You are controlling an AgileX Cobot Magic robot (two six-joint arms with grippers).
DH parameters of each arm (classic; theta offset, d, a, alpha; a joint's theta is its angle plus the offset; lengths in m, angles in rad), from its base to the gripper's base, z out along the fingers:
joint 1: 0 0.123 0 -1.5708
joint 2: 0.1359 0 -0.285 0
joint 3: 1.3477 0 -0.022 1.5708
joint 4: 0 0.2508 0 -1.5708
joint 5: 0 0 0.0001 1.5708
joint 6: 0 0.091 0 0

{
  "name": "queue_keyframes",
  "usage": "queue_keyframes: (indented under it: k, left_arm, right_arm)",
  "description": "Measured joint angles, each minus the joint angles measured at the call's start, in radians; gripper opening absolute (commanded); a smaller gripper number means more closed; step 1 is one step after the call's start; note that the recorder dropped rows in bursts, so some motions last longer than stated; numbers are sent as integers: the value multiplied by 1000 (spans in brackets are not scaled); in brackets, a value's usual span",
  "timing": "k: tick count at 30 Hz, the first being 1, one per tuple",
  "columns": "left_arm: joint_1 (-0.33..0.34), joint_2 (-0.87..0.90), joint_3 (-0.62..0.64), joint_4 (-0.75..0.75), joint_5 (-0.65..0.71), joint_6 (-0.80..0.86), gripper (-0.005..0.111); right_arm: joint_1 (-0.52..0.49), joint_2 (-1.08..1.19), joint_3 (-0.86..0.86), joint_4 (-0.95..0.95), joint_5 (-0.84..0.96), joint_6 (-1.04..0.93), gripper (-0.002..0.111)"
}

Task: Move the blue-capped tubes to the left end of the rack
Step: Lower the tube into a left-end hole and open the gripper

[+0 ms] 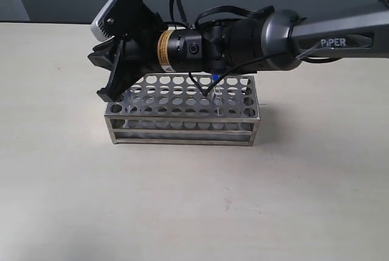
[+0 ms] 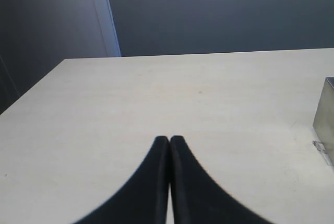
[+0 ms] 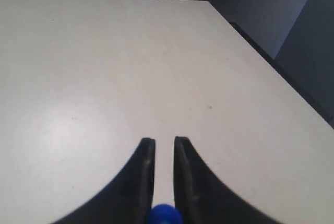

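1. The step in hand appears to be the carry. The right tool (image 3: 162,140) has its fingers a narrow gap apart, and the cap of a blue-capped tube (image 3: 166,215) is lodged between them back near their roots. It looks clamped on that tube.
2. In the exterior view the right tool (image 1: 108,92) hangs tilted over the left end of the rack (image 1: 182,141), with its tips just past the end holes. The glass of the tube it grips cannot be made out there.
3. A second blue-capped tube (image 1: 216,81) stands in the rack well behind the right tool, under that arm's wrist. Any others are hidden.
4. The left tool (image 2: 169,138) is pressed together and holds nothing. It sits low over the bare surface (image 2: 156,93), with the rack's end (image 2: 326,109) off to one side ahead of it.
5. The next move likely calls for lining the tube's foot up over a free hole directly beneath the right tool. The tube then goes down upright and is let go once it is seated.
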Motion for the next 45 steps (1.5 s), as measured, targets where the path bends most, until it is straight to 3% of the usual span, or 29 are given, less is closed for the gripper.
queue_keyframes:
  k: [20, 36, 42, 45]
  left_arm:
    - [0, 0, 0, 0, 0, 0, 0]
    - [0, 0, 0, 0, 0, 0, 0]
    - [0, 0, 0, 0, 0, 0, 0]
    - [0, 0, 0, 0, 0, 0, 0]
  right_arm:
    - [0, -35, -4, -274, 37, 261, -1]
    - [0, -35, -25, -362, 37, 321, -1]
    - [0, -70, -25, -570, 44, 508, -1]
    - [0, -70, -25, -586, 42, 524, -1]
